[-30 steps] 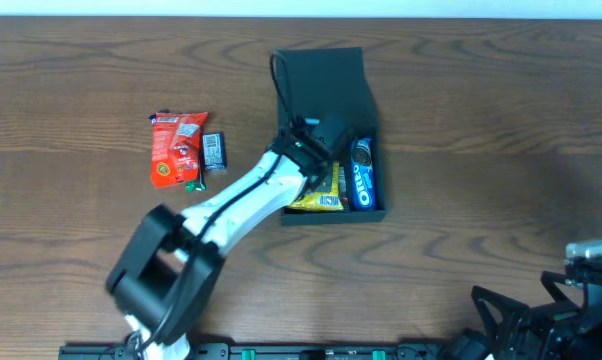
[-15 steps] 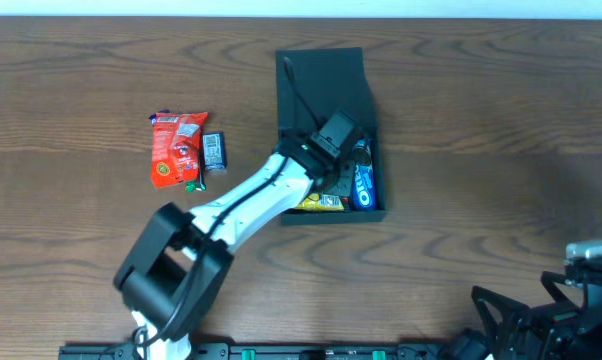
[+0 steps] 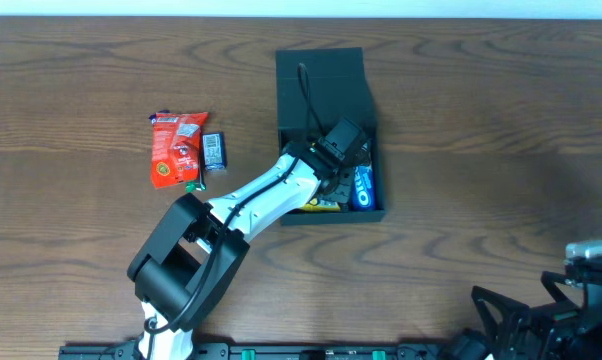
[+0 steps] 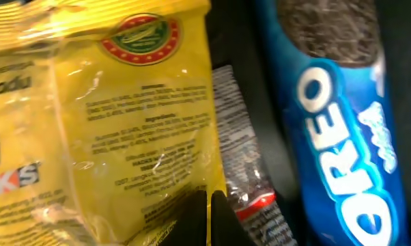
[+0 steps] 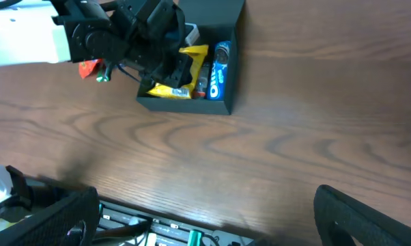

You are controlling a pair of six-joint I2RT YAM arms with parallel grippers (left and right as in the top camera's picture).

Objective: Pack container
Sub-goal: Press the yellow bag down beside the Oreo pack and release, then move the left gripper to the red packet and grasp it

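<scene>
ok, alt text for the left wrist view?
Close-up inside the dark container: a yellow snack packet at left, a blue Oreo pack at right, a small silver-and-red wrapper between them. The left tool, shut, shows at the bottom edge by the yellow packet's corner.

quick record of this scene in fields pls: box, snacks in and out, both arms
box: dark, lid open, on the table
in box: yellow snack packet, blue cookie pack, small silver-and-red packet between them
outside box: red packet and small dark bar, side by side on the table
left end effector: shut, down in the box just above the snacks, nothing visibly held
right end effector: open, empty, at the table's near edge, away from the box
</scene>
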